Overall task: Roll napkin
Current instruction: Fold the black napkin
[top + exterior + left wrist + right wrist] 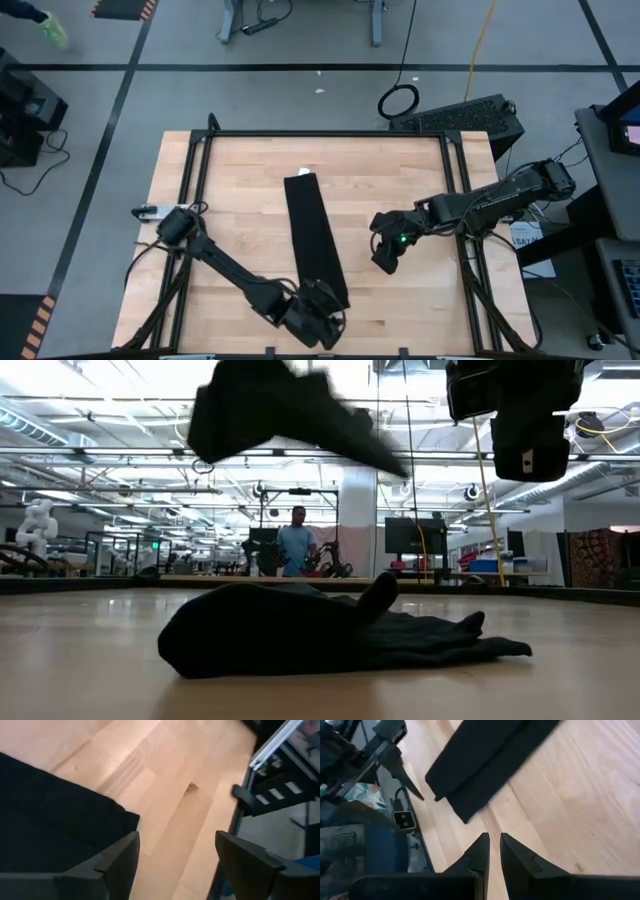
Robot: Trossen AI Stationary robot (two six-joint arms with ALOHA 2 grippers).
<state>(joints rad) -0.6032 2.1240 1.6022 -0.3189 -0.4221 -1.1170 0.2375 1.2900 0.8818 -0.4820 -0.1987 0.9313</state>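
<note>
Your left fingers (120, 865) are standing wide apart in the left wrist view, a broad stretch of bare wood showing between them, and they are gripping nothing. One finger is sitting at the edge of the black napkin (55, 825); whether it is touching the cloth, you cannot tell. In the high view your left gripper (318, 318) is hovering at the napkin's (315, 238) near end, close to the front edge of the counter (240, 200).

Your right fingers (515, 860) are sitting almost together, only a narrow slit between the tips, and they are holding nothing. They are pointing at bare wood, with the napkin's (485, 760) end lying apart from them. In the high view your right gripper (386, 252) is hanging over the counter to the right of the cloth, clear of it.

The napkin is lying as a long folded strip running from mid-counter toward the front edge, a small white tag (304, 173) at its far end. In the low view it is showing as a dark, rumpled mound (320, 632) on the wood. A person (296, 546) is standing in the room far behind.
</note>
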